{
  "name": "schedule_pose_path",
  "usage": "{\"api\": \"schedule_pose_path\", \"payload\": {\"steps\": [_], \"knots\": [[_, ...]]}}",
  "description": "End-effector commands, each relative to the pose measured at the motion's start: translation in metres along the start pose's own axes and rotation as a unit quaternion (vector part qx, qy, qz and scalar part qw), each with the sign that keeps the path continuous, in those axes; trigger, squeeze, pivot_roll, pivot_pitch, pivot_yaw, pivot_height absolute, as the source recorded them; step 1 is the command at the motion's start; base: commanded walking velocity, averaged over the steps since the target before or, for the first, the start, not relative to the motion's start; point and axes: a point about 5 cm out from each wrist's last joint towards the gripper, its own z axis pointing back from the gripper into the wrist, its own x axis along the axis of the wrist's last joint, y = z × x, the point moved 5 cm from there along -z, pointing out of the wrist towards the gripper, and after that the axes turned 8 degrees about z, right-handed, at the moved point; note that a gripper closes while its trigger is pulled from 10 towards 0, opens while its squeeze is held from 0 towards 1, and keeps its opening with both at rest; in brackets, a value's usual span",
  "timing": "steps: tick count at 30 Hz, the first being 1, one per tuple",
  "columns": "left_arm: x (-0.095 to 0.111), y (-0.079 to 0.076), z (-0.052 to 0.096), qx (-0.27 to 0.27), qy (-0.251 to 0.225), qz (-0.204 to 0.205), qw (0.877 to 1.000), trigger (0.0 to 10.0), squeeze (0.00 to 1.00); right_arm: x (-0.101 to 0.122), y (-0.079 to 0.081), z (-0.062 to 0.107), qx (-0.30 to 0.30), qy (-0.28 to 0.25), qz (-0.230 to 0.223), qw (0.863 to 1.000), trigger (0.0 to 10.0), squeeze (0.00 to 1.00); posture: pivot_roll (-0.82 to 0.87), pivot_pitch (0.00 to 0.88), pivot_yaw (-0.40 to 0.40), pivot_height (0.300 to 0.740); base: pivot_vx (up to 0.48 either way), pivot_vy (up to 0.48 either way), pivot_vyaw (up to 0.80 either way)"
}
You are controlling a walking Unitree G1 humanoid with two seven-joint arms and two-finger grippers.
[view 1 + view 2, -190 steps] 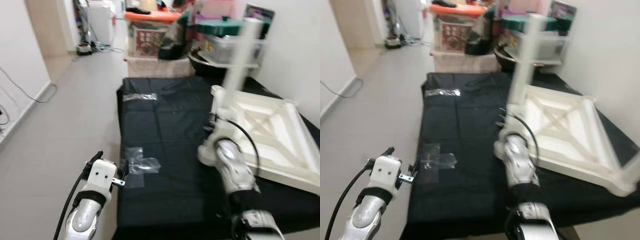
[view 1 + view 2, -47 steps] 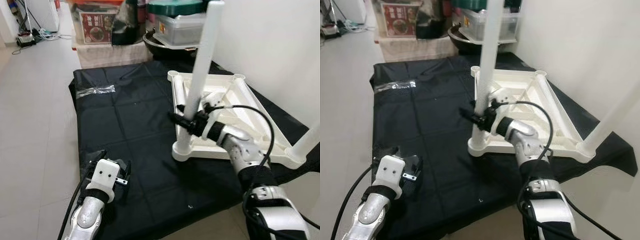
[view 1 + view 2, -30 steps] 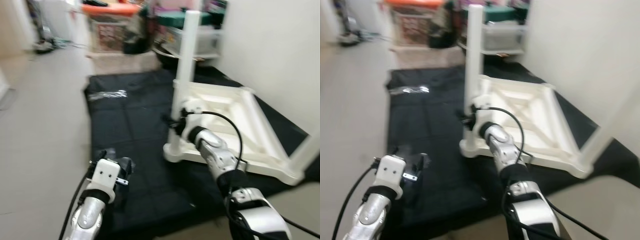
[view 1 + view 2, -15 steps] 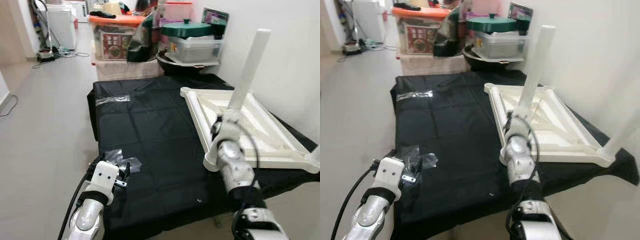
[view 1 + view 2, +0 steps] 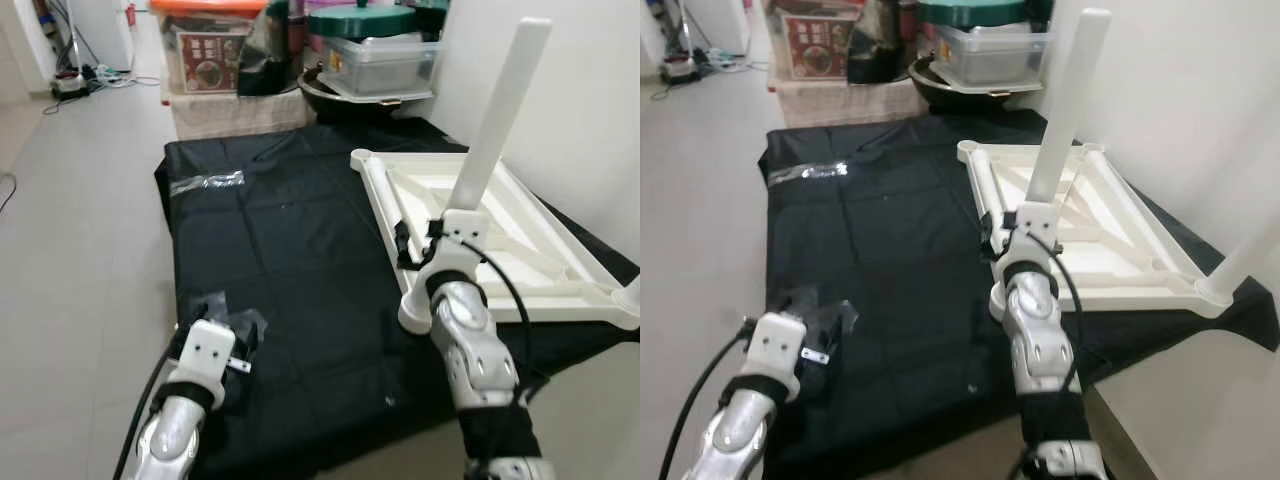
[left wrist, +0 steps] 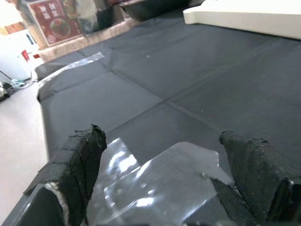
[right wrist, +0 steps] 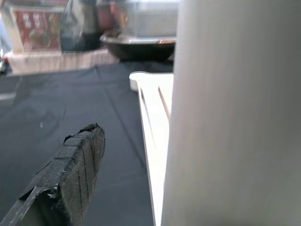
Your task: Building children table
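Note:
A white children's table [image 5: 520, 250] lies upside down on a black cloth [image 5: 280, 250]. One white leg [image 5: 495, 120] stands upright in its near left corner. Another leg [image 5: 1250, 250] rises at the near right corner. My right gripper [image 5: 405, 243] is at the base of the upright leg. In the right wrist view the leg [image 7: 235, 113] looms close, and one black finger [image 7: 70, 179] stands apart from it, so the gripper is open. My left gripper [image 6: 162, 136] rests open at a clear plastic bag [image 6: 160, 183] near the cloth's left edge.
A white wall runs along the right. At the back stand an orange-lidded box [image 5: 215, 50], a green-lidded clear container [image 5: 375, 45] and a dark bowl [image 5: 345, 100]. A plastic strip [image 5: 207, 182] lies on the far cloth. Grey tiled floor [image 5: 70, 250] stretches to the left.
The camera has swung about. My right arm, which reached the upright leg from the right, now comes at its base from the front. The left gripper has moved to the plastic bag.

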Motion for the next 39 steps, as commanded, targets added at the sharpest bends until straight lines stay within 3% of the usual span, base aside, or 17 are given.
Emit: {"api": "schedule_pose_path", "payload": {"steps": [1, 6, 8, 9, 15, 16, 17, 18, 19, 21, 24, 25, 29, 34, 36, 37, 39], "knots": [[-0.005, 0.001, 0.003, 0.003, 0.009, -0.005, 1.0, 10.0, 0.0, 0.001, 0.002, 0.004, 0.015, 0.002, 0.005, 1.0, 10.0, 1.0, 0.01, 0.0, -0.07, 0.74, 0.0, 0.0, 0.0], [-0.007, 0.001, 0.005, 0.004, 0.012, -0.004, 1.0, 10.0, 0.0, -0.002, -0.002, 0.016, 0.033, 0.009, 0.022, 0.999, 10.0, 1.0, -0.01, 0.0, -0.068, 0.74, 0.0, 0.0, 0.0], [-0.008, 0.002, 0.006, 0.006, 0.013, -0.003, 1.0, 10.0, 0.0, -0.009, -0.009, 0.022, 0.039, 0.037, 0.049, 0.997, 10.0, 0.99, -0.02, 0.0, -0.064, 0.74, 0.0, 0.0, 0.0], [-0.008, 0.002, 0.006, 0.006, 0.014, -0.002, 1.0, 10.0, 0.0, -0.014, -0.011, 0.025, 0.038, 0.059, 0.061, 0.996, 10.0, 0.0, -0.03, 0.0, -0.063, 0.74, 0.0, 0.0, 0.0], [-0.008, 0.002, 0.007, 0.008, 0.014, -0.001, 1.0, 10.0, 0.0, -0.023, -0.007, 0.028, 0.051, 0.108, 0.092, 0.988, 10.0, 0.0, -0.03, 0.0, -0.063, 0.74, 0.0, 0.0, 0.0], [-0.008, 0.003, 0.007, 0.008, 0.015, -0.001, 1.0, 10.0, 0.0, -0.021, 0.005, 0.032, 0.092, 0.105, 0.107, 0.984, 10.0, 0.0, -0.03, 0.0, -0.067, 0.74, 0.0, 0.0, 0.0], [-0.009, 0.003, 0.008, 0.01, 0.016, -0.001, 1.0, 10.0, 0.0, -0.015, 0.016, 0.036, 0.116, 0.089, 0.149, 0.978, 10.0, 0.0, -0.03, 0.0, -0.067, 0.74, 0.0, 0.0, 0.0], [-0.009, 0.003, 0.008, 0.01, 0.016, -0.001, 1.0, 10.0, 0.0, -0.015, 0.016, 0.036, 0.116, 0.089, 0.149, 0.978, 10.0, 0.0, -0.03, 0.0, -0.067, 0.74, 0.0, 0.0, 0.0], [-0.009, 0.004, 0.008, 0.011, 0.017, -0.001, 1.0, 10.0, 0.0, -0.011, 0.024, 0.04, 0.13, 0.076, 0.177, 0.972, 10.0, 0.0, -0.03, 0.0, -0.066, 0.74, 0.0, 0.0, 0.0], [-0.009, 0.004, 0.008, 0.011, 0.017, -0.001, 1.0, 10.0, 0.0, -0.011, 0.024, 0.04, 0.13, 0.076, 0.177, 0.972, 10.0, 0.0, -0.03, 0.0, -0.066, 0.74, 0.0, 0.0, 0.0], [-0.011, 0.004, 0.009, 0.012, 0.019, -0.001, 1.0, 10.0, 0.0, -0.008, 0.047, 0.064, 0.259, 0.036, 0.199, 0.945, 10.0, 0.0, -0.03, 0.0, -0.073, 0.74, 0.0, 0.0, 0.0], [-0.011, 0.004, 0.009, 0.012, 0.019, -0.001, 1.0, 10.0, 0.0, -0.008, 0.047, 0.064, 0.259, 0.036, 0.199, 0.945, 10.0, 0.0, -0.03, 0.0, -0.073, 0.74, 0.0, 0.0, 0.0], [-0.011, 0.006, 0.01, 0.013, 0.02, -0.001, 1.0, 10.0, 0.0, -0.02, 0.05, 0.086, 0.362, 0.057, 0.253, 0.895, 10.0, 0.0, -0.04, 0.0, -0.066, 0.74, 0.0, 0.0, 0.0], [-0.011, 0.005, 0.01, 0.011, 0.02, -0.002, 1.0, 10.0, 0.0, -0.02, 0.041, 0.08, 0.367, 0.057, 0.275, 0.887, 10.0, 0.0, -0.04, 0.0, -0.064, 0.74, 0.0, 0.0, 0.0], [-0.011, 0.005, 0.009, 0.011, 0.02, -0.003, 1.0, 10.0, 0.0, -0.011, 0.039, 0.08, 0.39, 0.023, 0.304, 0.869, 10.0, 0.0, -0.03, 0.0, -0.064, 0.74, 0.0, 0.0, 0.0], [-0.011, 0.005, 0.009, 0.011, 0.02, -0.003, 1.0, 10.0, 0.0, -0.008, 0.04, 0.083, 0.414, 0.02, 0.296, 0.861, 10.0, 0.0, -0.03, 0.0, -0.064, 0.74, 0.0, 0.0, 0.0], [-0.011, 0.005, 0.009, 0.011, 0.02, -0.003, 1.0, 10.0, 0.0, -0.008, 0.04, 0.083, 0.414, 0.02, 0.296, 0.861, 10.0, 0.0, -0.03, 0.0, -0.064, 0.74, 0.0, 0.0, 0.0]]}}
